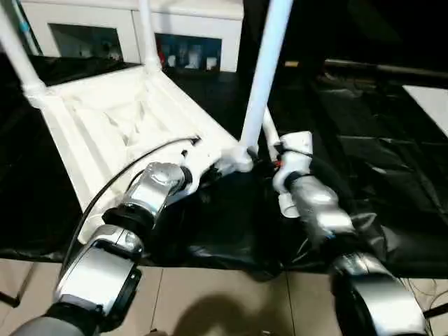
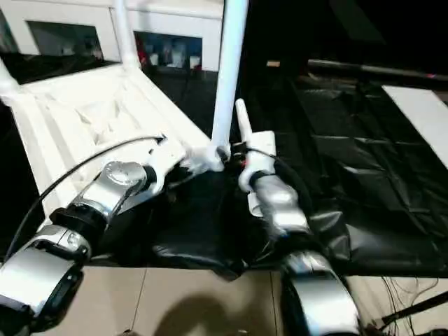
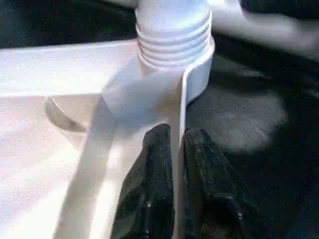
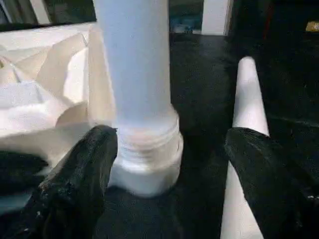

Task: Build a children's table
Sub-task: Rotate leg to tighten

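Observation:
The white table top (image 1: 105,119) lies upside down on a black sheet, ribbed underside up. Three white legs stand in its corner sockets; the nearest leg (image 1: 266,70) rises from the near corner socket (image 3: 199,74), its thread showing. A loose leg (image 4: 246,99) lies on the sheet beside that corner. My left gripper (image 3: 177,132) is shut on the top's thin rim (image 3: 182,99) just below that socket, one finger on each side. My right gripper (image 4: 172,137) is open, its fingers (image 4: 94,154) wide apart on either side of the standing leg's base, not touching it.
The black sheet (image 1: 364,154) covers the work table around the table top, wrinkled at its near edge. A white glass-door cabinet (image 1: 189,28) stands behind. A flat white board (image 1: 430,101) lies at the far right. Tan floor tiles (image 1: 210,301) show in front.

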`<state>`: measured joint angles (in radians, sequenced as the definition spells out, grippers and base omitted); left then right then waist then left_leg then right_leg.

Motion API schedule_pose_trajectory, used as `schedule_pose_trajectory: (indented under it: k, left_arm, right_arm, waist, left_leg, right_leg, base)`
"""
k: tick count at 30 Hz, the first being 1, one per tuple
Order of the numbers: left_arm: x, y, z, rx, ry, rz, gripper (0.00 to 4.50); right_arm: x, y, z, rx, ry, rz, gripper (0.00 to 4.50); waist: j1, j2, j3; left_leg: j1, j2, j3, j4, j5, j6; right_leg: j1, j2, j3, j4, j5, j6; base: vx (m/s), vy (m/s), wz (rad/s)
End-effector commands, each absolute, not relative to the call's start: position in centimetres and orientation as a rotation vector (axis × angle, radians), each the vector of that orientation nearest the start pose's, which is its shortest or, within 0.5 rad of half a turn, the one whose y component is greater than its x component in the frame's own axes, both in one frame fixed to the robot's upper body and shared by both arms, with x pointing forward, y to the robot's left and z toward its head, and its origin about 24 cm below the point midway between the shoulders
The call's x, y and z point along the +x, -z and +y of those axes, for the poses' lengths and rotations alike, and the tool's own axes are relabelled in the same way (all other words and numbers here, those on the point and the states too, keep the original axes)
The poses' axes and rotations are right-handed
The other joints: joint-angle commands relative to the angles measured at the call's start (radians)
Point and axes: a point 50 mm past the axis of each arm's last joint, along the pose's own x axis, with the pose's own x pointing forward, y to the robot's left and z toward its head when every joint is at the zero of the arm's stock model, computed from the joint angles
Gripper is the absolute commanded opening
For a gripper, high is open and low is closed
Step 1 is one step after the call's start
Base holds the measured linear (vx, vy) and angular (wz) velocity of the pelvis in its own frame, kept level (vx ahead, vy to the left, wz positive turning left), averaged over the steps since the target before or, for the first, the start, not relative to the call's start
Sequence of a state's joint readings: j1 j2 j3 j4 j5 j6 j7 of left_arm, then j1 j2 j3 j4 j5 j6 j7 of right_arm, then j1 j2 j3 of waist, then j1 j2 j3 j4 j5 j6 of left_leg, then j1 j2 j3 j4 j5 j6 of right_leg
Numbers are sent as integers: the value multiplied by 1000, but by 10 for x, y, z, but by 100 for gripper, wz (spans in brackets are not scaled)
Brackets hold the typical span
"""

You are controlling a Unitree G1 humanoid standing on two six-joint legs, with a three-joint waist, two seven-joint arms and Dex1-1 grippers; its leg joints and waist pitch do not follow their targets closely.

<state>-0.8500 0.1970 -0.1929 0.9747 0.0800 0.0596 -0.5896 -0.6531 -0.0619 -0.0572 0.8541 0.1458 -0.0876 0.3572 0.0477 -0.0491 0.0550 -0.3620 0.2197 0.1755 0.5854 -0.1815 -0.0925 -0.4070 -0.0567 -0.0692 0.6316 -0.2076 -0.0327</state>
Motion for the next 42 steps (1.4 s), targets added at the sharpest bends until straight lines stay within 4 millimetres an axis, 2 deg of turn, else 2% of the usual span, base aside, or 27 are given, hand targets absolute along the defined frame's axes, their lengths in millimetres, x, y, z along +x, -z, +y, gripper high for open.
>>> schedule_pose_trajectory:
  k: [1, 3, 4, 5, 6, 10, 11, 13, 14, 16, 17, 18, 19, 20, 21, 22, 23, 24, 25, 27, 31, 33, 35, 38, 39, 42]
  left_arm:
    - [387, -91, 114, 419, 656, 209, 91]
    - [390, -98, 116, 423, 617, 163, 96]
    - [394, -109, 121, 403, 569, 118, 96]
    - [394, -110, 122, 399, 568, 114, 96]
    - [395, -119, 132, 391, 561, 113, 96]
    - [390, -129, 154, 411, 576, 163, 96]
    - [386, -132, 163, 422, 583, 186, 96]
    - [375, -142, 188, 454, 582, 238, 96]
    - [371, -146, 199, 478, 572, 259, 96]
    - [359, -150, 223, 548, 567, 323, 96]
    - [351, -153, 237, 592, 558, 366, 96]
    - [340, -157, 256, 657, 532, 429, 96]
    - [340, -157, 256, 657, 532, 429, 96]
    - [331, -159, 272, 714, 499, 492, 96]
    - [331, -159, 272, 714, 499, 492, 96]
    - [327, -161, 279, 737, 479, 521, 96]
    - [326, -161, 281, 739, 475, 527, 96]
    - [320, -163, 292, 757, 439, 574, 96]
    - [317, -163, 296, 762, 426, 591, 96]
    - [302, -153, 300, 734, 454, 692, 96]
    - [291, -132, 293, 708, 512, 780, 96]
    - [284, -120, 292, 699, 523, 842, 96]
    - [279, -116, 294, 706, 526, 877, 96]
    - [272, -116, 293, 693, 537, 897, 96]
    - [272, -116, 292, 695, 539, 892, 96]
    - [276, -119, 291, 700, 515, 842, 96]
  right_arm:
    - [355, -48, -111, 78, -454, 126, 379]
    - [352, -45, -108, 77, -471, 133, 379]
    - [349, -41, -102, 64, -488, 151, 379]
    - [349, -40, -101, 60, -488, 154, 379]
    - [349, -39, -95, 52, -502, 169, 379]
    - [347, -37, -87, 6, -540, 198, 379]
    - [347, -36, -84, -12, -548, 207, 379]
    - [347, -34, -79, -42, -554, 236, 379]
    - [348, -32, -77, -55, -555, 248, 379]
    - [348, -31, -71, -83, -564, 264, 379]
    - [349, -30, -69, -100, -561, 277, 379]
    - [350, -28, -66, -125, -553, 297, 379]
    - [350, -28, -66, -125, -553, 297, 379]
    - [351, -28, -63, -136, -551, 301, 379]
    - [351, -28, -63, -136, -551, 301, 379]
    - [352, -28, -61, -136, -552, 302, 379]
    - [352, -29, -61, -135, -552, 302, 379]
    - [353, -30, -58, -128, -556, 305, 379]
    - [354, -30, -56, -125, -557, 306, 379]
    - [356, -35, -50, -102, -563, 287, 379]
    - [360, -39, -50, -90, -520, 260, 379]
    - [362, -40, -53, -86, -492, 251, 379]
    - [363, -40, -55, -73, -493, 246, 379]
    - [362, -40, -57, -50, -519, 237, 379]
    - [361, -39, -58, -50, -522, 236, 379]
    - [361, -38, -59, -57, -528, 236, 379]
  waist:
    - [7, 17, -77]
    - [5, 13, -78]
    - [5, 12, -77]
    - [5, 12, -76]
    - [6, 11, -75]
    - [5, 15, -70]
    - [4, 11, -69]
    - [1, 16, -69]
    - [-6, 11, -69]
    - [-13, 20, -66]
    - [-12, 17, -65]
    - [-16, 13, -65]
    - [-15, 17, -64]
    - [-16, 17, -61]
    - [-12, 20, -63]
    - [-12, 15, -60]
    - [-8, 19, -62]
    - [-8, 17, -60]
    - [-7, 18, -61]
    - [-11, 15, -60]
    - [-10, 20, -64]
    - [-12, 17, -63]
    - [-13, 13, -62]
    - [-16, 14, -60]
    - [-20, 12, -60]
    - [-20, 12, -59]
  left_leg:
    - [3, 9, 0, -51, -50, 85]
    - [3, 11, 0, -50, -47, 96]
    - [2, 11, 0, -51, -46, 96]
    - [3, 11, -1, -51, -48, 93]
    - [6, 14, -1, -53, -56, 84]
    - [10, 18, 1, -56, -74, 60]
    - [7, 19, 1, -57, -68, 53]
    - [8, 23, 1, -59, -66, 36]
    - [9, 22, 1, -60, -74, 26]
    - [8, 19, 2, -62, -73, 12]
    - [14, 18, 6, -61, -77, 9]
    - [8, 19, 2, -63, -71, 4]
    - [9, 19, 3, -63, -70, 0]
    - [17, 19, 6, -63, -72, -5]
    - [17, 21, 5, -62, -72, -10]
    - [18, 18, 9, -64, -74, -10]
    - [22, 20, 8, -63, -76, -15]
    - [15, 19, 7, -66, -81, -23]
    - [20, 20, 8, -66, -85, -28]
    - [14, 20, 5, -68, -93, -43]
    - [19, 17, 9, -64, -83, -50]
    - [14, 15, 8, -63, -82, -49]
    - [11, 13, 8, -62, -99, -48]
    - [9, 12, 6, -63, -126, -47]
    - [7, 14, 4, -63, -133, -48]
    - [11, 12, 6, -61, -148, -45]
  right_leg:
    - [72, -74, 53, -56, 121, -249]
    - [72, -73, 53, -55, 159, -258]
    - [73, -73, 52, -55, 157, -261]
    - [72, -74, 52, -54, 151, -262]
    - [71, -77, 52, -54, 127, -265]
    - [66, -76, 54, -56, 76, -264]
    - [67, -78, 54, -55, 68, -262]
    - [65, -81, 54, -52, 55, -260]
    - [63, -80, 54, -53, 39, -256]
    - [60, -75, 55, -53, 17, -247]
    - [55, -71, 55, -57, 18, -241]
    - [59, -74, 56, -49, 17, -241]
    - [58, -73, 56, -51, 15, -236]
    - [51, -70, 57, -53, 22, -232]
    - [51, -73, 57, -50, 26, -234]
    - [49, -68, 57, -53, 30, -228]
    - [48, -71, 58, -50, 37, -230]
    - [53, -71, 58, -49, 30, -224]
    - [49, -72, 58, -49, 28, -222]
    - [53, -73, 59, -45, 30, -220]
    - [50, -71, 60, -42, 69, -228]
    - [54, -68, 60, -41, 81, -229]
    - [56, -68, 61, -44, 61, -221]
    - [57, -68, 62, -48, 8, -208]
    - [58, -69, 62, -48, -1, -208]
    - [53, -65, 64, -52, -31, -208]
  base:
    - [0, 0, 0]
    - [0, 0, 0]
    - [0, 0, 0]
    - [0, 0, 0]
    - [0, 0, 0]
    - [0, 0, 0]
    - [0, 0, 0]
    - [0, 0, 0]
    - [0, 0, 0]
    - [0, 0, 0]
    - [0, 0, 0]
    - [0, 0, 0]
    - [0, 0, 0]
    - [0, 0, 0]
    - [0, 0, 0]
    - [0, 0, 0]
    - [0, 0, 0]
    - [0, 0, 0]
    - [0, 0, 0]
    - [0, 0, 0]
    - [0, 0, 0]
    - [0, 0, 0]
    - [0, 0, 0]
    - [0, 0, 0]
    - [0, 0, 0]
    - [0, 0, 0]
